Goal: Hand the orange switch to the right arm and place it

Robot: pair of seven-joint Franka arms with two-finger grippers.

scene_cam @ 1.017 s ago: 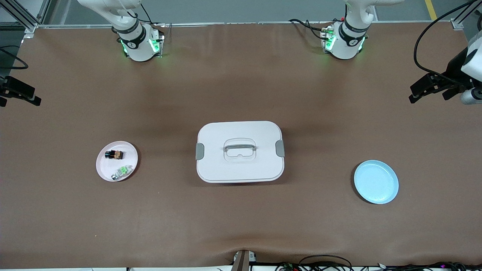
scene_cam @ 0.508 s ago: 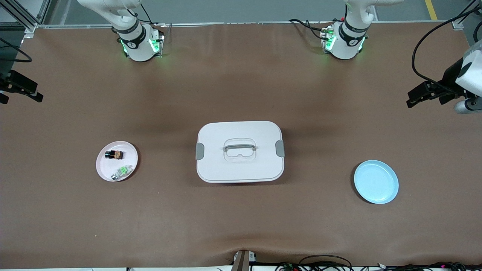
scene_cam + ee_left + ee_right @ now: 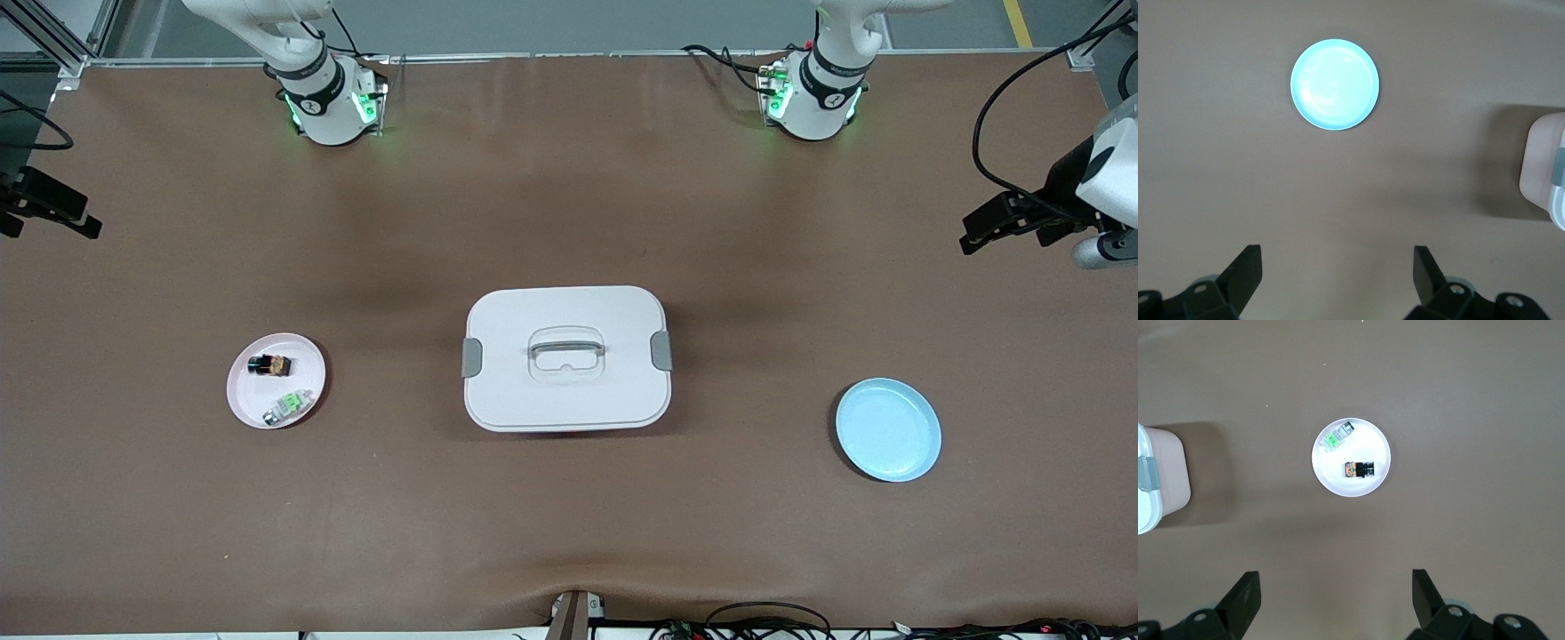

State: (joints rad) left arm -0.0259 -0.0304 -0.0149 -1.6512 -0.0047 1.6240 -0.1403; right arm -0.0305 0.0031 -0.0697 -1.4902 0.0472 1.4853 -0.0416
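The orange switch point(image 3: 269, 364) and a green-and-clear component point(image 3: 289, 405) lie on the white plate point(image 3: 244, 391); the blue plate point(image 3: 889, 430) looks bare. The left gripper point(image 3: 1338, 270) and right gripper point(image 3: 1336, 590) hover with fingers wide, holding nothing.

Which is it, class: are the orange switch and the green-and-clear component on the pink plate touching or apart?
Apart. The right wrist view shows bare plate between the orange switch and the green-and-clear component.

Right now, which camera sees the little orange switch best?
The right wrist view. It looks straight down on the orange switch, lying on the white plate beside the green-and-clear part. The front view shows the switch smaller. The left wrist view does not show it.
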